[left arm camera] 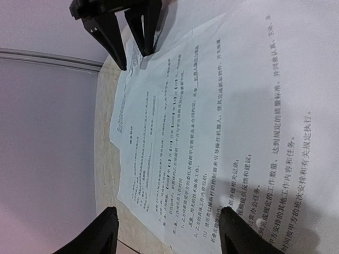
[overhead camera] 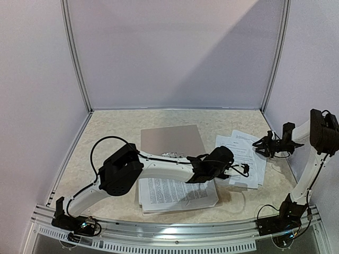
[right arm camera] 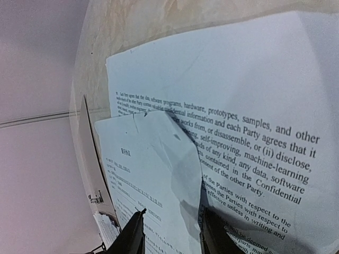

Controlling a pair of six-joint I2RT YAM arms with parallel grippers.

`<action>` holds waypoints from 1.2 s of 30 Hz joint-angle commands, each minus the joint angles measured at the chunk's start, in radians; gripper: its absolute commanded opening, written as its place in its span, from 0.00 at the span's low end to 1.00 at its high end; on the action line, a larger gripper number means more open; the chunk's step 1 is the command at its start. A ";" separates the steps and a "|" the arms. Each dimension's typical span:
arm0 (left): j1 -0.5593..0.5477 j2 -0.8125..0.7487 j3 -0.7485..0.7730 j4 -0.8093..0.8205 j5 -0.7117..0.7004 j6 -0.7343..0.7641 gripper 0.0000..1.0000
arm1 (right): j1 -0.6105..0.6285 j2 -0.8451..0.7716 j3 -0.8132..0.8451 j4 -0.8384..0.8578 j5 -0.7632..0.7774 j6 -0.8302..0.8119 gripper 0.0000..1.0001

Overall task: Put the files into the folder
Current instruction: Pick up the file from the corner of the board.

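so far, partly done. the thin tan-brown rectangular folder (overhead camera: 172, 138) lay open mid-table, its cover flap on the far side. a stack of white paper sheets printed in black, the files (overhead camera: 175, 193), lay on its near half, partly under the left arm. whether the stack sat squarely inside could not be told from above. a second lot of loose sheets (overhead camera: 241, 153), same white printed paper, lay fanned just right of the folder on the pale speckled table (overhead camera: 111, 137), outside the folder. that lot was what remained.

the left gripper (overhead camera: 241, 170) hovered low at the near left edge of the loose sheets. its fingers were spread wide with nothing held, only print showing below in its wrist view. the right gripper (overhead camera: 265, 147) sat at the far right edge of the loose sheets with its fingers partly closed. a curled sheet edge rose between them in its wrist view, but whether it was truly pinched could not be told.

judgement: roughly halfway. the loose sheets had yet to be lifted, carried left and laid on the stack, then perhaps the cover closed.
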State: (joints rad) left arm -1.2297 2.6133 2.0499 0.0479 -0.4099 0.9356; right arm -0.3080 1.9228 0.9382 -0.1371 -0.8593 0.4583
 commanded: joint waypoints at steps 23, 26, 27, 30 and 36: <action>-0.021 0.039 -0.012 0.021 -0.014 0.015 0.67 | 0.125 0.050 0.034 -0.053 -0.160 -0.146 0.19; -0.021 0.037 -0.014 0.021 -0.014 0.015 0.67 | 0.125 0.023 0.038 -0.063 -0.152 -0.151 0.01; -0.021 0.036 -0.015 0.021 -0.012 0.017 0.67 | 0.125 0.010 0.045 -0.071 -0.150 -0.153 0.00; -0.018 0.015 -0.017 0.001 0.023 0.013 0.67 | 0.130 -0.065 0.083 -0.122 -0.116 -0.160 0.00; -0.017 -0.175 0.109 -0.300 0.103 0.037 0.73 | 0.197 -0.270 0.264 -0.343 0.085 -0.218 0.00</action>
State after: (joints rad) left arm -1.2308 2.6122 2.0747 -0.0490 -0.3798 0.9524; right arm -0.1635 1.8137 1.0657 -0.3443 -0.9150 0.2932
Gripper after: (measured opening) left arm 0.709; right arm 0.004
